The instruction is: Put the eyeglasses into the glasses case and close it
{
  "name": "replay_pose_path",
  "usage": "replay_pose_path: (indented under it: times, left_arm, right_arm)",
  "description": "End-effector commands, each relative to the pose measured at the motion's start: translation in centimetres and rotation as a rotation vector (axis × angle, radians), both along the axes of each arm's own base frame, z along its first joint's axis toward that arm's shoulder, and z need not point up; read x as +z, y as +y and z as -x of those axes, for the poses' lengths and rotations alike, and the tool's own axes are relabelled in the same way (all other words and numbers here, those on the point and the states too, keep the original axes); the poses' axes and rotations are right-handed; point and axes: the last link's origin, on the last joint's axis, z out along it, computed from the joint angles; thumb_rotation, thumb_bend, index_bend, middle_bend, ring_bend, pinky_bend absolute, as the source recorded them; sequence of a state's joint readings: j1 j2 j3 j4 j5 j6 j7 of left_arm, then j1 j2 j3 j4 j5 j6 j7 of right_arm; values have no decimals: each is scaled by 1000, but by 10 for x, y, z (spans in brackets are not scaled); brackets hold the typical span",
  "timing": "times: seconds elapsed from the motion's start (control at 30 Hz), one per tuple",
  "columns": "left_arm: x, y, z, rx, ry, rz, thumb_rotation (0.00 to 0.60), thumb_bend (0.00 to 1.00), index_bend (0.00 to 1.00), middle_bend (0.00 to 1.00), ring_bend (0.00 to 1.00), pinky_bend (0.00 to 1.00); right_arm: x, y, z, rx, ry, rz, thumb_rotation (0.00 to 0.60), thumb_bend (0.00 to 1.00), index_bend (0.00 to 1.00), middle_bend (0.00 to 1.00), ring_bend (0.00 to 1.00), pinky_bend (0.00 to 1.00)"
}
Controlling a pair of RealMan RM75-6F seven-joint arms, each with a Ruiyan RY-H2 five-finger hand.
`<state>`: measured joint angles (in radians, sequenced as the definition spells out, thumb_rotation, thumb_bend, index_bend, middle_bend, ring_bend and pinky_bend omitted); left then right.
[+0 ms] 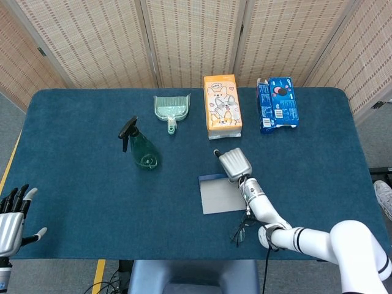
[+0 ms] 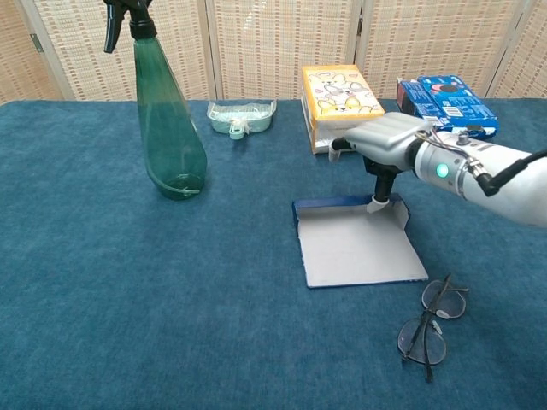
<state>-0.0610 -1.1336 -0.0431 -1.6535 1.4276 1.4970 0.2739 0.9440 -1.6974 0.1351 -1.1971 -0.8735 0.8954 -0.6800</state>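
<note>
The right hand (image 2: 385,145) holds nothing: its fingers curl downward, one fingertip (image 2: 377,203) pressing the far edge of the flat case (image 2: 359,244). The eyeglasses (image 2: 432,321) lie on the table just beside the case's near right corner. The left hand (image 1: 12,214) hovers spread and empty off the table's left edge.

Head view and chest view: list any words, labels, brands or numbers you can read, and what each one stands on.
No text is legible in either view.
Orange box: cartoon rabbit pictures; any lettering is too small to read.
Blue box: print with a round dark cookie picture; the wording is blurred.
Green spray bottle, green dustpan, glasses case, eyeglasses: no visible markings.
</note>
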Motion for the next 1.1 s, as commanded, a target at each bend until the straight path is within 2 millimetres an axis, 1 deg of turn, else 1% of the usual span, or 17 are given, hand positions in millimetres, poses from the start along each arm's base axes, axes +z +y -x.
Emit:
replay_pose_path:
  times: [0.03, 0.17, 0.3, 0.37, 0.4, 0.47, 0.5, 0.57, 0.7, 0.83, 1.0, 1.1]
  left_arm:
    - [0, 0, 0, 3, 1, 0, 600, 130, 136, 71, 48, 176]
    - [0, 0, 1, 6, 2, 0, 600, 130, 136, 71, 48, 176]
    - [0, -1, 0, 6, 7, -1, 600, 130, 136, 71, 48, 176]
    - [1, 0, -1, 2, 6, -1, 600, 130, 136, 71, 48, 176]
    - [1, 0, -2, -1, 5, -2, 600, 130, 136, 71, 48, 175]
    - [0, 1, -3, -5, 5, -1, 600, 130, 136, 71, 48, 175]
    - [0, 1, -4, -7, 4, 0, 600, 130, 136, 71, 48, 176]
    - [-1, 2, -5, -10, 3, 3, 600, 130, 136, 71, 48, 175]
    - [-4, 3, -6, -12, 0, 12, 600, 130, 137, 71, 48, 175]
    - [-4, 4, -9, -15, 1, 10, 600, 130, 137, 71, 48, 176]
    - [-5, 5, -12, -23, 6, 14, 600, 130, 141, 71, 48, 175]
    - [-5, 6, -13, -23, 7, 15, 600, 130, 144, 71, 48, 176]
  right_arm:
    - [-2, -13, -6, 8, 10, 42, 600, 78, 190, 1000, 1000, 1000]
    - [0, -20, -5, 5, 1, 67, 600, 78, 190, 1000, 1000, 1000]
    - [11, -9, -7, 14, -72, 37, 600, 77, 190, 1000, 1000, 1000]
    - [22, 2, -6, 32, -107, 13, 600, 91, 192, 1000, 1000, 1000]
    - [27, 8, -6, 39, -122, 2, 600, 119, 202, 1000, 1000, 1000]
    - [40, 22, -2, 55, -140, -25, 600, 205, 236, 1000, 1000, 1000]
    - [46, 31, 1, 64, -147, -42, 600, 265, 267, 1000, 1000, 1000]
    - [54, 44, 6, 74, -156, -75, 600, 315, 309, 1000, 1000, 1000]
    - [65, 72, 20, 84, -162, -168, 600, 328, 348, 1000, 1000, 1000]
    - [69, 95, 34, 106, -157, -248, 600, 328, 356, 1000, 1000, 1000]
    - [71, 115, 49, 168, -136, -298, 600, 309, 356, 1000, 1000, 1000]
    - [70, 123, 52, 210, -109, -324, 600, 298, 359, 1000, 1000, 1000]
